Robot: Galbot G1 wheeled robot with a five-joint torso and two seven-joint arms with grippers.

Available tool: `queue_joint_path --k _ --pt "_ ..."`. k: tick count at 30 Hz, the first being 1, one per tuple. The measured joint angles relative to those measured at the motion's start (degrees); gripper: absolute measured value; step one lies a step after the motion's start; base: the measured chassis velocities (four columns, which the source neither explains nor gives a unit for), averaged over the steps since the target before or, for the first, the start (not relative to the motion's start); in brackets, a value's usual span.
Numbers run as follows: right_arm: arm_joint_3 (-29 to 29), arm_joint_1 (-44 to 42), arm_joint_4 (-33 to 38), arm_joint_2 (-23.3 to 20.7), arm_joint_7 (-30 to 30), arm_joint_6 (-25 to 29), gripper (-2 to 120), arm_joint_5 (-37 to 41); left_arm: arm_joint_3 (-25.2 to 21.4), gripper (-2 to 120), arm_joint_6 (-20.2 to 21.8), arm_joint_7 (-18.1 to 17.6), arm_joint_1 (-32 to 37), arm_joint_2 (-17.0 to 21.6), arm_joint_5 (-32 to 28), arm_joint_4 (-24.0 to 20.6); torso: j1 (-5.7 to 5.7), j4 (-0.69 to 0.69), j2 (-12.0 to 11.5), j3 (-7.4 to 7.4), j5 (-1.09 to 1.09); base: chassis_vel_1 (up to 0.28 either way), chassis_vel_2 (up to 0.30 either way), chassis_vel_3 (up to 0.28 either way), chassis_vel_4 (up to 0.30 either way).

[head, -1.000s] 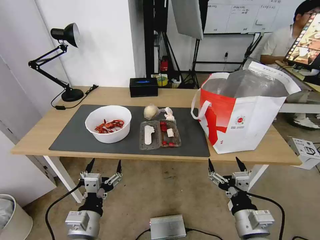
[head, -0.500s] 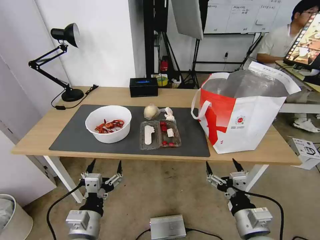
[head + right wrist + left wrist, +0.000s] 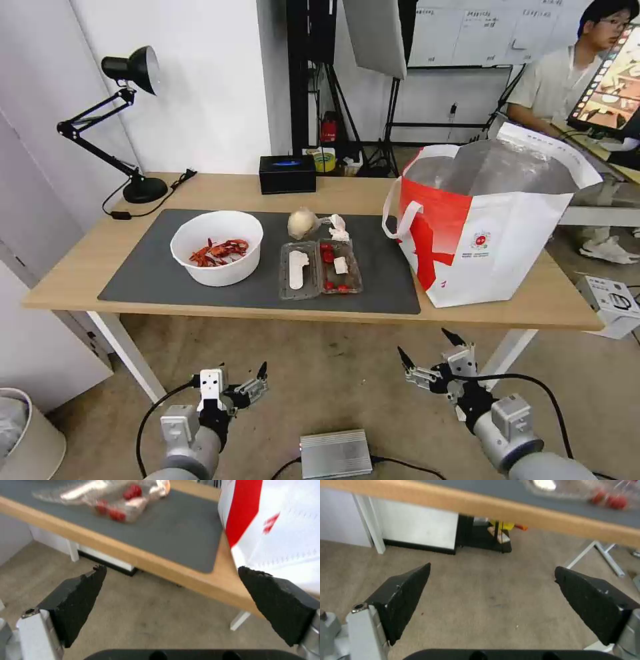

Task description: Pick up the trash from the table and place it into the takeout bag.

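Comparing with a second before, you saw both empty tools, left tool [image 3: 241, 377] and right tool [image 3: 427, 347], fingers apart, dropped lower under the desk [image 3: 80, 267], while the trash [image 3: 217, 257] lay untouched beside the takeout bag [image 3: 493, 233].

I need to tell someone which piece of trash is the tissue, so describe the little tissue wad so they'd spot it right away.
Start at the dark grey mat on the wooden table. Toward its far edge, behind the clear plastic tray, sits a beige ball; the tissue wad lies just beside it, toward the takeout bag. It is small, white and crumpled.
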Motion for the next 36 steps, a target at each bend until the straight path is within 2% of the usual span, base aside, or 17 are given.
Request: queue_joint_path --k 6,26,31,36 --pt "1.19 -0.67 2.17 -0.76 -0.01 0.03 100 0.82 -0.83 100 -0.71 -0.11 0.29 0.11 -0.21 -1.81 -0.01 0.0 0.0 0.0 0.0 0.0 0.0 0.0 0.0" --pt "1.44 -0.52 2.76 -0.93 0.05 0.06 100 1.5 -1.15 100 -3.68 -0.02 0.3 0.09 -0.82 -2.22 -0.01 0.0 0.0 0.0 0.0 0.0 0.0 0.0 0.0" --pt "1.61 0.07 3.0 -1.91 0.04 0.08 100 2.78 -1.09 100 -4.82 0.03 -0.09 0.08 -2.91 -2.59 0.0 0.0 0.0 0.0 0.0 0.0 0.0 0.0 0.0" --pt "1.64 0.63 3.01 -2.36 0.06 0.09 100 3.39 -0.63 100 -5.19 -0.51 -0.7 0.29 -7.59 -2.63 0.0 0.0 0.0 0.0 0.0 0.0 0.0 0.0 0.0"
